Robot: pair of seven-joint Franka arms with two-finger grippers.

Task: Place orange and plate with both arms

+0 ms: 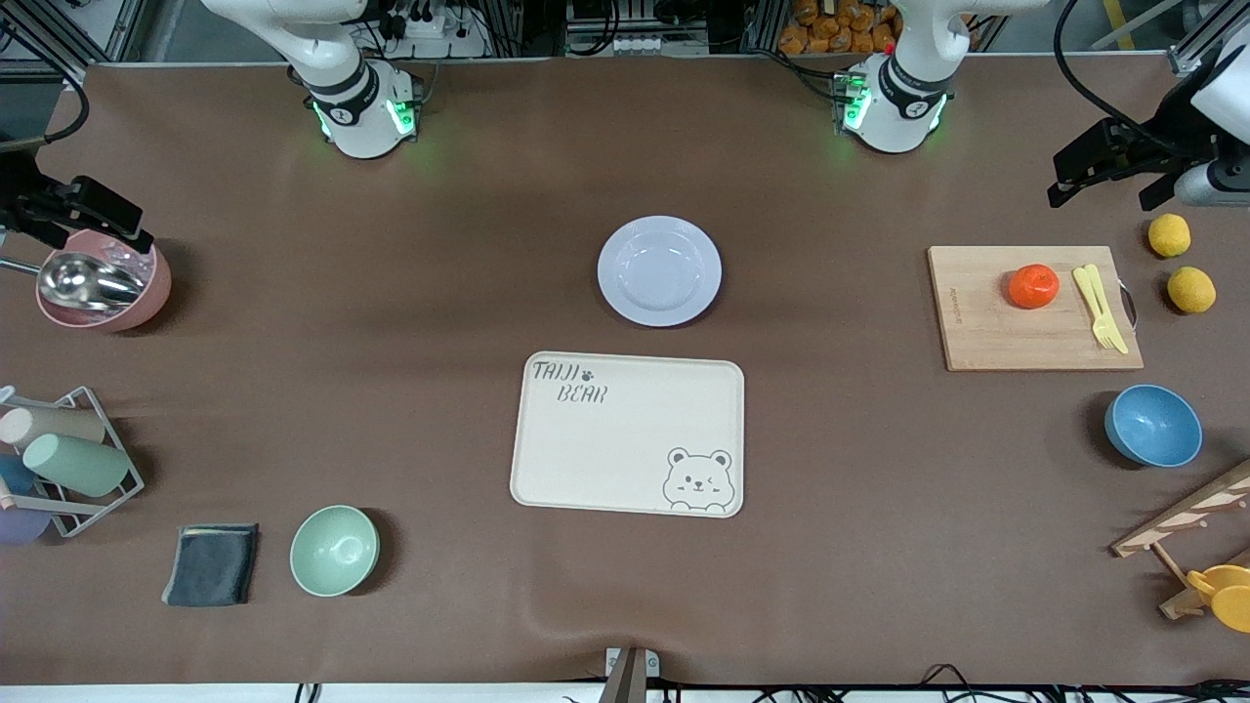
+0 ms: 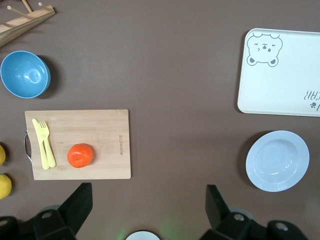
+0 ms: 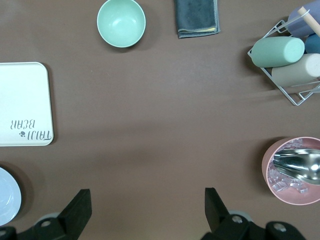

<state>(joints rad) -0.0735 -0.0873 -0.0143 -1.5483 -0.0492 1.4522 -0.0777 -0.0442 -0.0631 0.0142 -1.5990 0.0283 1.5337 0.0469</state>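
Here the orange [image 1: 1033, 286] sits on a cutting board [image 1: 986, 332] beside a yellow fork [image 1: 1101, 307]; left gripper [image 2: 145, 207] and right gripper [image 3: 145, 210] gape empty.

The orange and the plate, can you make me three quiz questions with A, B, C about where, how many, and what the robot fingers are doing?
1. Where is the orange?
A. on the wooden board
B. in the blue bowl
C. on the tray

2. How many yellow fruits lie beside the board?
A. one
B. two
C. four

3. What is on the plate?
A. a fork
B. the orange
C. nothing

Answers: 1 A, it sits beside the yellow fork. 2 B, the yellow fruits are a pair. 3 C, the plate is bare; left gripper and right gripper fingers are open, holding nothing.
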